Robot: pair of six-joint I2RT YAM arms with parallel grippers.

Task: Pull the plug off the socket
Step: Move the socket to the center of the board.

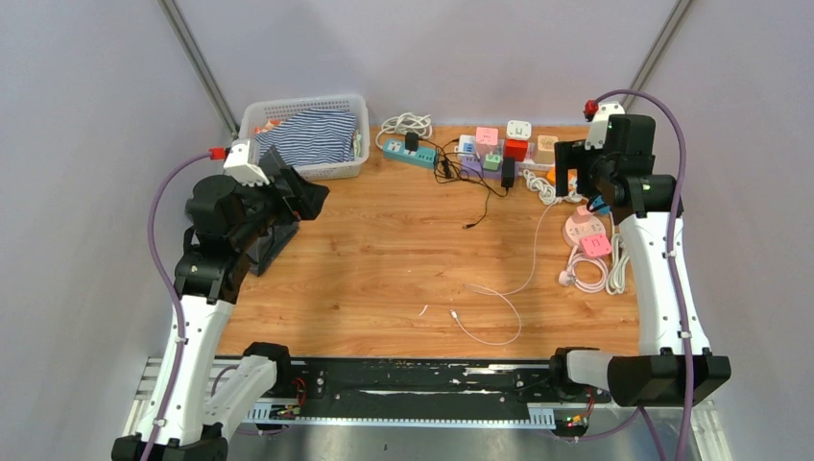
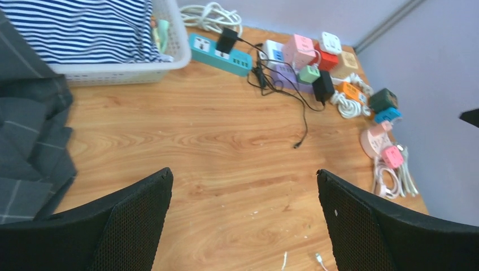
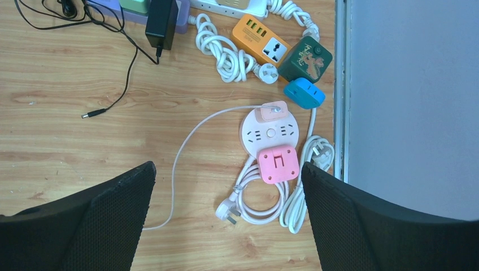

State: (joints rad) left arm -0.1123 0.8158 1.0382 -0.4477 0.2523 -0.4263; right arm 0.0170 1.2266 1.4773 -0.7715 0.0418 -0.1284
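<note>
Left gripper (image 2: pixel 244 175) and right gripper (image 3: pixel 226 169) gape wide, empty. The square pink plastic plug (image 3: pixel 277 164) sits at six o'clock on the round pale-pink socket disc (image 3: pixel 270 134), at the wooden table's (image 3: pixel 85 113) three o'clock edge; its markings are unreadable.

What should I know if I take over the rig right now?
Left gripper: open, empty, well short of the sockets.
Right gripper: open, empty, above the round pink socket, which carries a pink square plug and a small peach charger.
A black plug sits in the teal strip at the far edge.
Done: nothing unplugged.
Left: grip a plug and pull it off.
</note>
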